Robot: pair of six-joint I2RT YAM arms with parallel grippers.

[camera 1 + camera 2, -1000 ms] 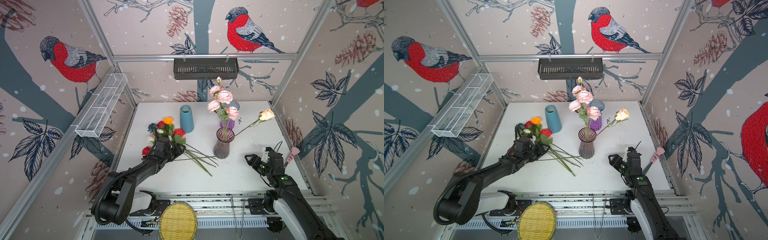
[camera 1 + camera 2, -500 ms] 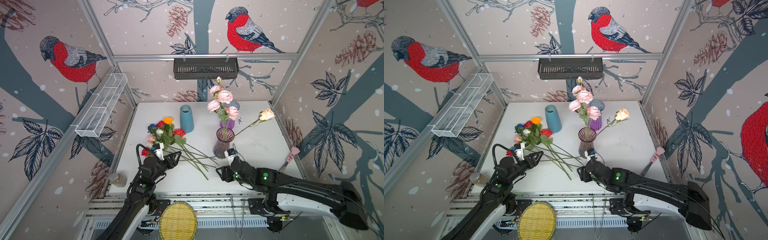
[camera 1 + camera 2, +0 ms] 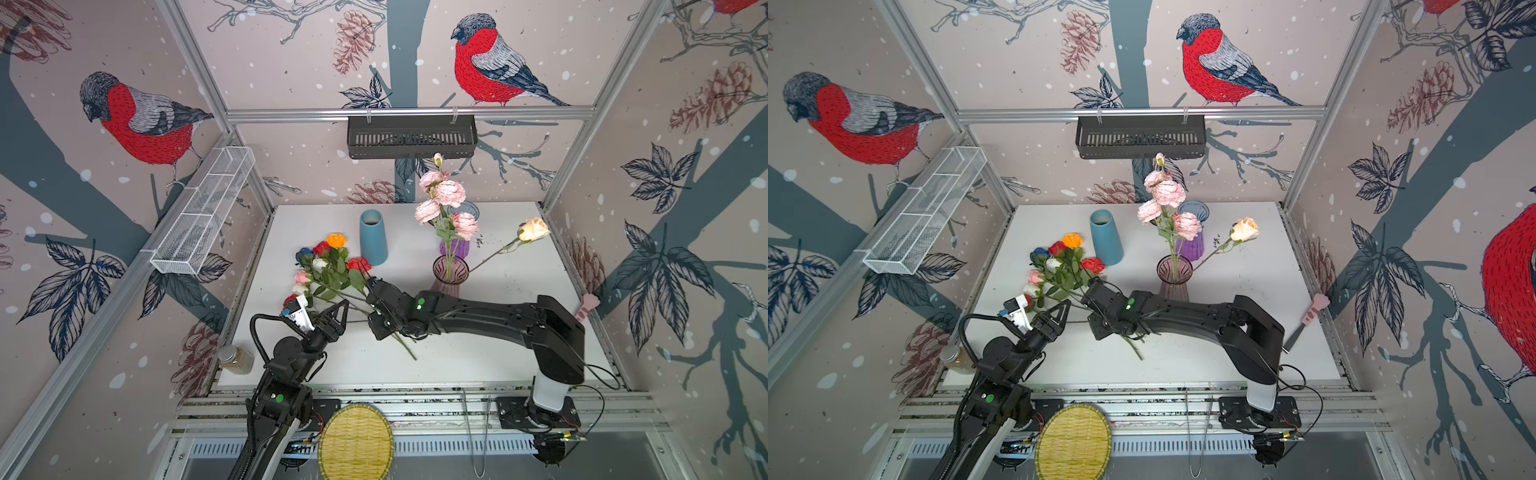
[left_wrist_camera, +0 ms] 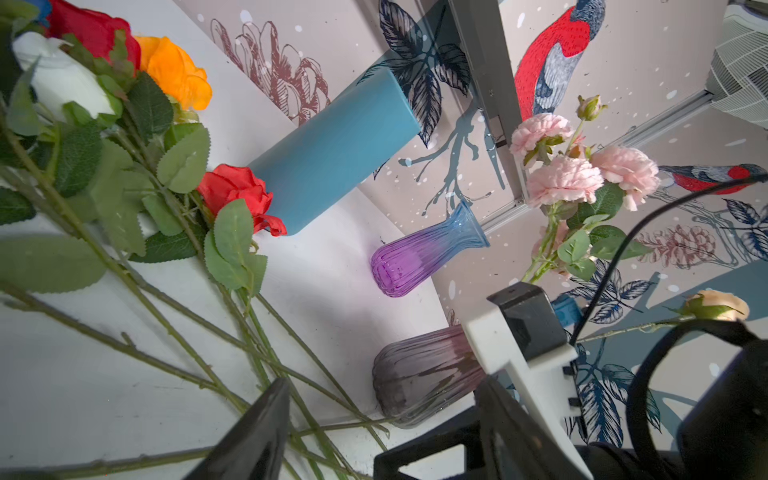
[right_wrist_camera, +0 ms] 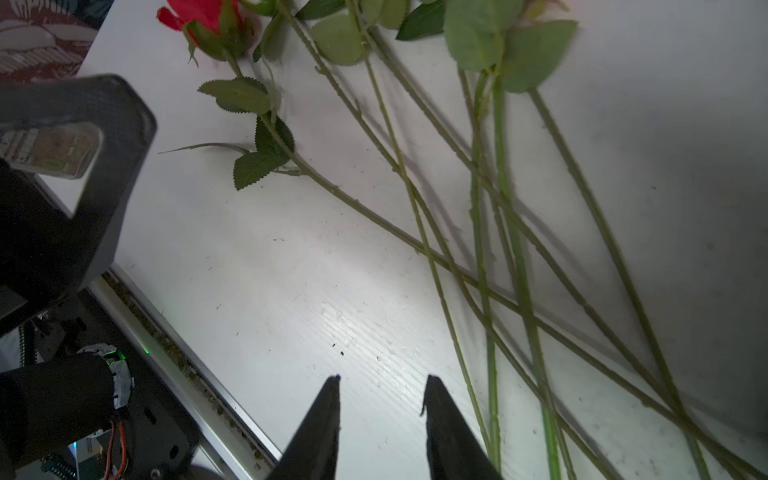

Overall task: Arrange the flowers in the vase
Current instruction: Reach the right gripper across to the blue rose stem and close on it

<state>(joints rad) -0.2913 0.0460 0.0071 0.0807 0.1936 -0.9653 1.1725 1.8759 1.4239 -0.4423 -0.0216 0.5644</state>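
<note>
1. While the loose flowers [image 3: 332, 266] lie heaped by the bench's [image 3: 498, 353] left edge, with blooms toward the back-left corner and stems [image 5: 482, 249] fanning toward the front middle, go for one stem only.
2. The vase [image 3: 450, 270] stands mid-bench and holds the pink spray [image 3: 446, 195] and a peach rose [image 3: 534, 228] that leans toward the right edge.
3. The right gripper [image 5: 380, 380] reaches across the middle. Its jaws are narrow with nothing between them, and the stems lie just beside.
4. Shift it sideways onto an outer stem, clear of the crossings, then close.
5. The left gripper [image 4: 384, 380] hovers front-left, jaws wide and empty. It could likely pin the rest.
6. Risk: tangled leaves drag neighbours, so lift slowly.
</note>
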